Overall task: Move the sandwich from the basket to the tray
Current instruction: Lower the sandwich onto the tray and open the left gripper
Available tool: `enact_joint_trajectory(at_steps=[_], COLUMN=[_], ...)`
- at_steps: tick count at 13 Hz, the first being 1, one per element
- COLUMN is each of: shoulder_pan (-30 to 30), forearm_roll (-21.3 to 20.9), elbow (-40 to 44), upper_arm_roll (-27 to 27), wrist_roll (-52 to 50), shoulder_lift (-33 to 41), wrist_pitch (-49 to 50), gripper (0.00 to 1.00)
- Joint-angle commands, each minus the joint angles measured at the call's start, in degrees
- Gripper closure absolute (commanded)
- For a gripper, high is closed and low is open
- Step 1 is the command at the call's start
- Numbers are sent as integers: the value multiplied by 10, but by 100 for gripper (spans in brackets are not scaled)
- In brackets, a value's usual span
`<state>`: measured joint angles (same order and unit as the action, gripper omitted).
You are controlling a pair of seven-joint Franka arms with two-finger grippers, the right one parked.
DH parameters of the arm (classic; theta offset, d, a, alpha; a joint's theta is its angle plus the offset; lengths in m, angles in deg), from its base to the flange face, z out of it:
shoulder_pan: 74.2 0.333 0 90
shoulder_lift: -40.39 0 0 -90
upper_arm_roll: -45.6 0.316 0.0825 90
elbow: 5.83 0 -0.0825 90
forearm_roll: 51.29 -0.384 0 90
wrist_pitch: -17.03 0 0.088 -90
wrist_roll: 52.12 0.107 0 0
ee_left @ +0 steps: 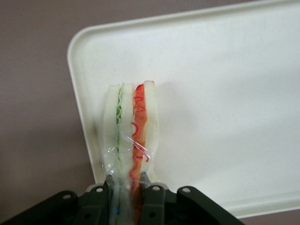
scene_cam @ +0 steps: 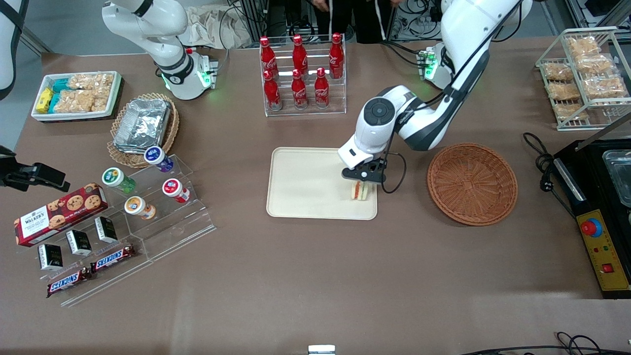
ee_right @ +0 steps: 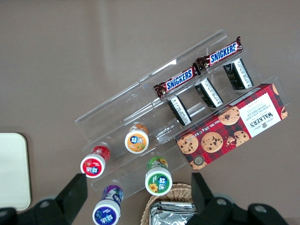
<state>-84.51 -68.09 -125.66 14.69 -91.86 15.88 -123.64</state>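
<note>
The sandwich (scene_cam: 359, 191) is over the tray (scene_cam: 305, 182), at the tray corner nearest the front camera and toward the basket (scene_cam: 472, 183). It stands on edge w/ its filling layers upright. In the wrist view the sandwich (ee_left: 130, 136) shows green filling in one seam, orange-red in the other, clear wrap around it, and the tray (ee_left: 225, 93) surface beneath it. The gripper (scene_cam: 364, 180) sits right on top of it. The gripper (ee_left: 127, 197) is pinching the sandwich by its wide end, one finger (ee_left: 153, 201) pressed on each bread face.

Step in hand, as I judge it: the set-down on the tray. The carry out of the basket looks done, since the basket is empty and sits apart from the tray. Can't tell for sure whether the sandwich's lower edge is touching the tray or hanging just above it; it looks v. close or resting.

Next move prob. calls for a short lowering if there's any gap, then spreading the fingers and lifting straight up so the wedge isn't dragged. It's narrow and upright, so it may tip onto a face once released. It's also near the tray rim, so no sideways nudge toward the basket.

Arm pose: the left arm reaches in from the working arm's end of the table, elbow raised above the gap between basket and tray, wrist bent so the gripper points down onto the tray corner.
</note>
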Motion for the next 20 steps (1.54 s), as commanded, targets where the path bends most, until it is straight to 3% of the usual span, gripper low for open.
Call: enact_joint_trajectory(at_steps=[1, 2, 3, 8, 11, 13, 16, 19, 20], shoulder_pan=[0, 1, -1, 3, 14, 21, 81, 130, 122], forearm_roll=[-52, -55, -55, -55, -28, 44, 122, 128, 128], elbow=[2, 3, 7, 17, 47, 98, 254, 339, 340], upper_arm_roll=[0, 0, 0, 0, -2, 0, 1, 8, 49], wrist_roll=[-39, -45, -48, -69, -66, -54, 15, 21, 30], shoulder_lift=[-14, -14, -19, -15, 21, 68, 113, 147, 163], wrist_pitch=[-14, -14, -14, -14, 34, 135, 383, 475, 476], gripper=[100, 64, 3, 0, 0, 0, 0, 0, 0])
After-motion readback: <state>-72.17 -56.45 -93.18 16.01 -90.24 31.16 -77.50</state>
